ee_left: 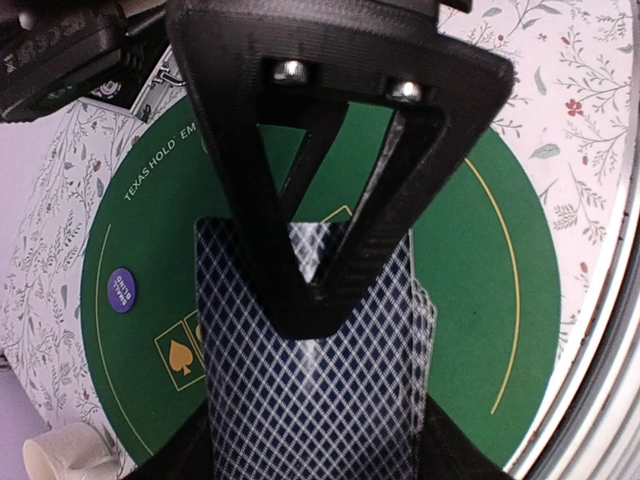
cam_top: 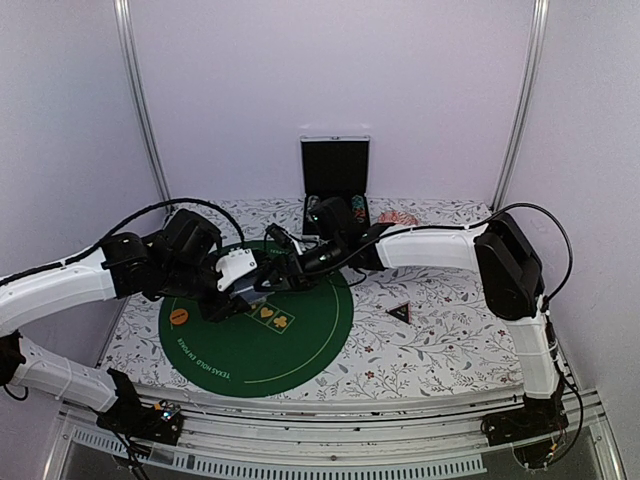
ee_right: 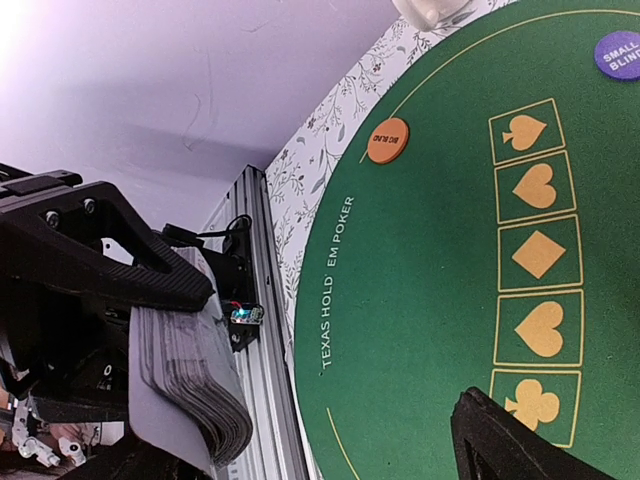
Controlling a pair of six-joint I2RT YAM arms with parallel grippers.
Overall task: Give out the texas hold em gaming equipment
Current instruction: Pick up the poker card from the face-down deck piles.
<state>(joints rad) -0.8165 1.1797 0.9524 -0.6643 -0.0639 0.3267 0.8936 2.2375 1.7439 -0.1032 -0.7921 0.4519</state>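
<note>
Since a deck is only a stack of thin, slick cards, the deck of cards (ee_left: 310,400) will likely handle light but treacherous: stiff as a block while squeezed flat, quick to fan or slide once pressure eases. A single card is flexible and best pinched at a free edge or corner and drawn off the top, not pried from the middle.

Nearest the arm bases, the orange disc (cam_top: 179,317) lies flat on the green mat (cam_top: 300,350), close to its left rim. Above the mat's middle the left gripper (cam_top: 240,290) is clamped across the deck's side edges – one finger at each side – so the stack is held clear of the felt. The blue disc (ee_left: 121,290) rests on the mat off to one side.

Just beyond, the right gripper (cam_top: 285,268) points at the deck with its fingers (ee_right: 520,440) spread on either side of it – near the cards, not touching. The triangular marker (cam_top: 400,312) lies on the patterned cloth, right of the mat.
</note>
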